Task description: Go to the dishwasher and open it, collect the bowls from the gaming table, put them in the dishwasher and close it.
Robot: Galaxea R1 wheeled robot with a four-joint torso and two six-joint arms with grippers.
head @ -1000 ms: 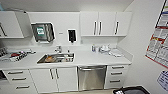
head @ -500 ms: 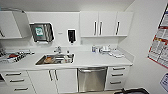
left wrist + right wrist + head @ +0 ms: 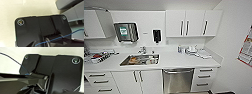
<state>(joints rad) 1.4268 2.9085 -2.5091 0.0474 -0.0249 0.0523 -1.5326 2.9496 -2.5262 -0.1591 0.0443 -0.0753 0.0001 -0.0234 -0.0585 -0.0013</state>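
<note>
The dishwasher [image 3: 177, 80] stands straight ahead under the white counter [image 3: 184, 63], low in the head view. Its brushed steel front is closed, with the bar handle [image 3: 178, 71] running across the top. The bowls and the gaming table are out of view. In each wrist view the robot's own dark plate sits in front of a pale surface.
A steel sink [image 3: 140, 60] holding dishes is set in the counter left of the dishwasher. White drawers [image 3: 205, 77] flank its right side, with cabinet doors [image 3: 137, 81] on its left. White dishes [image 3: 194, 51] sit on the counter at the back right. A wall with a poster [image 3: 246, 50] closes the right side.
The whole head view has shifted: the camera has come closer to the counter, and the dishwasher now looks larger and slightly farther right.
</note>
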